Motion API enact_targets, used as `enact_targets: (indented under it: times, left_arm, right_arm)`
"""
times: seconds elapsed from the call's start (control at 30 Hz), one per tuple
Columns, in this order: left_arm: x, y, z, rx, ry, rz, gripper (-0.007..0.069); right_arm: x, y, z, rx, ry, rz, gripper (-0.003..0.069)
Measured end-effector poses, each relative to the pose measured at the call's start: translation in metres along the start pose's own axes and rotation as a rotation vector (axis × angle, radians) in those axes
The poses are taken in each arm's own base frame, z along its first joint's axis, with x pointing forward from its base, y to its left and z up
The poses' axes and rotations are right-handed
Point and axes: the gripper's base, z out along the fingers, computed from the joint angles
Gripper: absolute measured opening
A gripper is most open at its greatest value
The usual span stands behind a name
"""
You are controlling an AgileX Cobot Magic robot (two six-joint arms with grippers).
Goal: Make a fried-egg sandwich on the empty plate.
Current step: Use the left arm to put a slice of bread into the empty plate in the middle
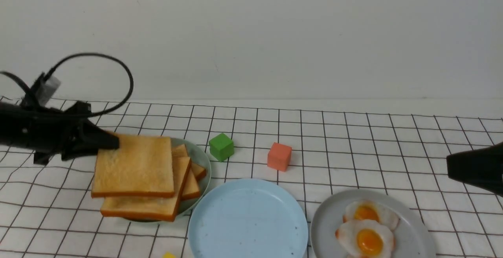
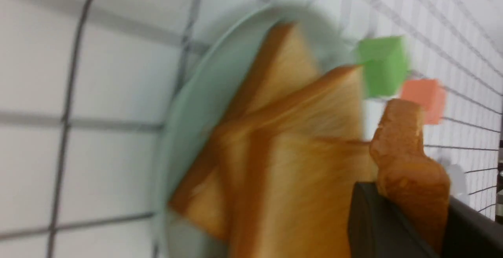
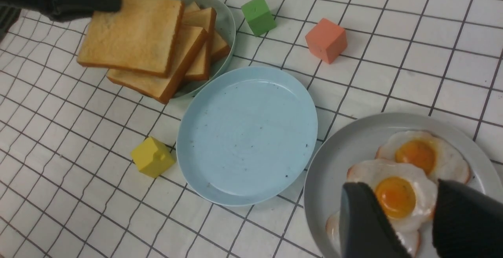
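Observation:
The empty plate [image 1: 247, 218] is light blue and sits front centre, bare in the right wrist view too [image 3: 247, 132]. My left gripper [image 1: 112, 142] is shut on the back left corner of a toast slice [image 1: 135, 165], which sits just over the other toast slices [image 1: 149, 207] on the pale green plate [image 1: 202, 159]. The left wrist view shows the crust [image 2: 408, 163] pinched between the jaws. My right gripper [image 3: 401, 189] is open above three fried eggs [image 3: 397, 197] on the grey plate [image 3: 334, 159], with nothing between its fingers.
A green cube [image 1: 221, 146] and an orange cube [image 1: 279, 156] stand behind the blue plate. A yellow block [image 3: 152, 156] lies at that plate's front left. A checked cloth covers the table, and a white wall rises behind it.

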Motion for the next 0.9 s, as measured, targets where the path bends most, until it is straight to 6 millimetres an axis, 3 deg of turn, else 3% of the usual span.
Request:
enact_targets:
  times: [0.03,0.13,0.23,0.27,0.3,0.33,0.43,0.47,0.6,0.8,0.9]
  left_arm:
    - [-0.001,-0.002,-0.002,0.005,-0.002,0.006,0.0097]
    - [-0.009,-0.039,-0.025,0.102,-0.038,0.084,0.0097]
    - [-0.002,-0.078,-0.027,0.215,-0.017,0.177,0.0097]
    - [-0.001,-0.08,-0.026,0.221,-0.015,0.186,0.0097]
    - [0.005,-0.097,-0.019,0.255,0.015,0.224,0.0097]
    - [0.007,-0.102,-0.016,0.264,0.026,0.235,0.0097]
    - [0.037,-0.134,0.021,0.324,0.175,0.3,0.0097]
    - [0.037,-0.134,0.022,0.323,0.177,0.3,0.0097]
    - [0.067,-0.14,0.07,0.25,0.315,0.345,0.0097]
    - [0.071,-0.124,0.109,0.121,0.294,0.276,0.0097]
    - [0.071,-0.117,0.119,0.09,0.293,0.217,0.0101]
  right_arm:
    - [0.0,0.0,0.0,0.0,0.0,0.0,0.0284]
    - [0.0,0.0,0.0,0.0,0.0,0.0,0.0284]
    - [0.0,0.0,0.0,0.0,0.0,0.0,0.0284]
    - [0.0,0.0,0.0,0.0,0.0,0.0,0.0284]
    - [0.0,0.0,0.0,0.0,0.0,0.0,0.0284]
    - [0.0,0.0,0.0,0.0,0.0,0.0,0.0284]
    - [0.0,0.0,0.0,0.002,0.001,-0.002,0.0284]
    - [0.0,0.0,0.0,0.002,0.001,-0.002,0.0284]
    - [0.0,0.0,0.0,0.003,0.001,-0.003,0.0284]
    - [0.003,-0.003,0.0,0.033,0.029,-0.033,0.0284]
    - [0.003,-0.005,0.0,0.049,0.036,-0.047,0.0284]
